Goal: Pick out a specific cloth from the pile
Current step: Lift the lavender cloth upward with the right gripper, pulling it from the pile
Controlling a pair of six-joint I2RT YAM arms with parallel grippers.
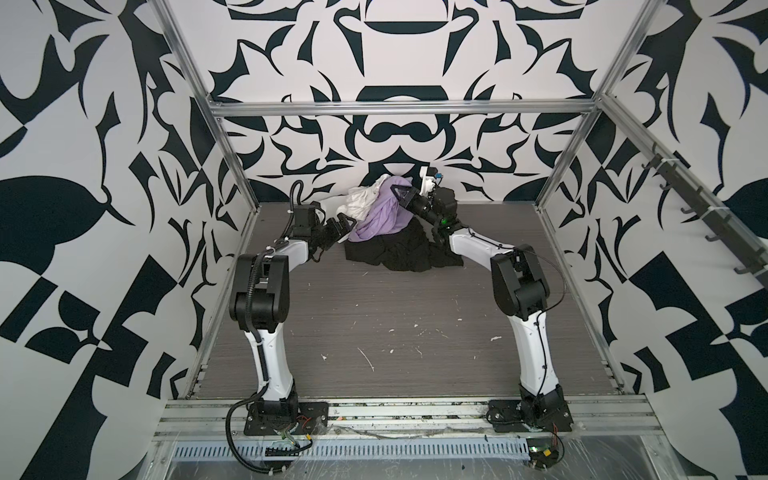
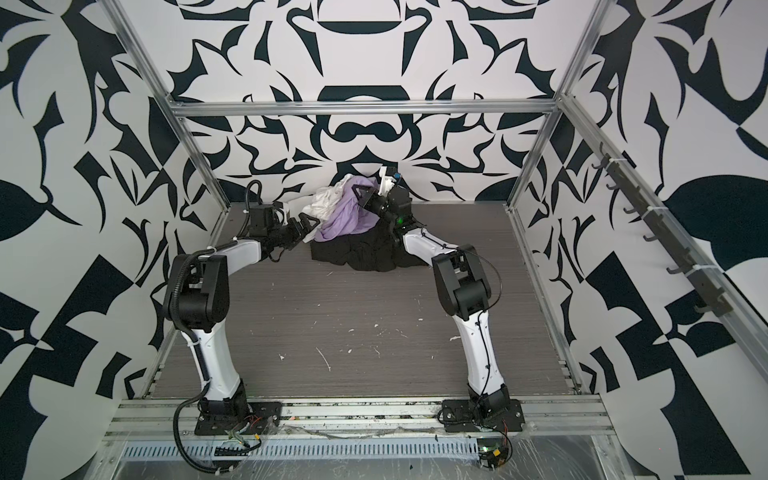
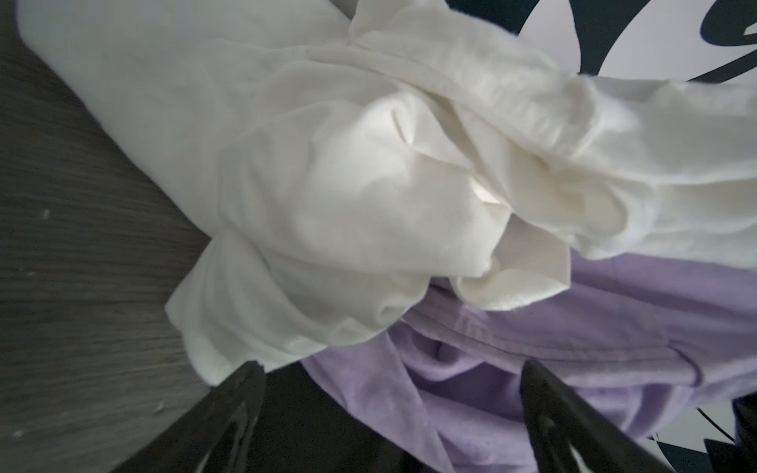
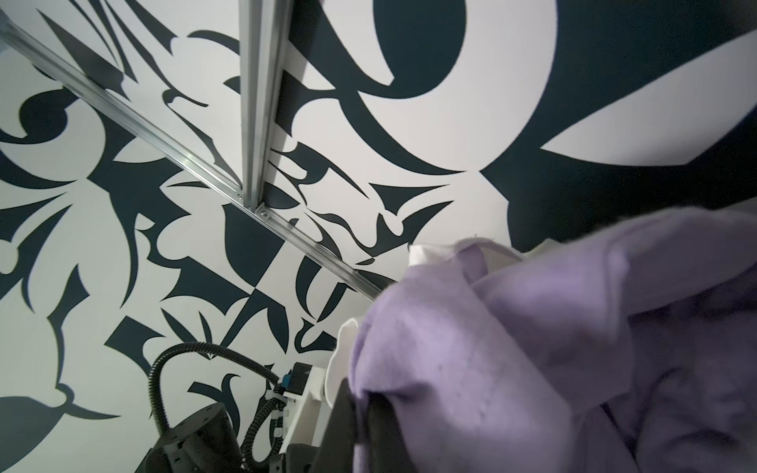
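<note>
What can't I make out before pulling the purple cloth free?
Tips of the right end effector: right wrist view, buried in purple cloth; whether white cloth is pinched too is unclear.
Extent of the purple cloth: left wrist view, white cloth covers it.
Right side of the black cloth: both top views, behind the right arm.
Body of the left end effector: left wrist view, cut off by the picture's edge.

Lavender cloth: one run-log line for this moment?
right gripper: shut on lavender cloth, top raised | left gripper: open, empty, near its lower edge | white cloth: draped alongside | black cloth: on table
</note>
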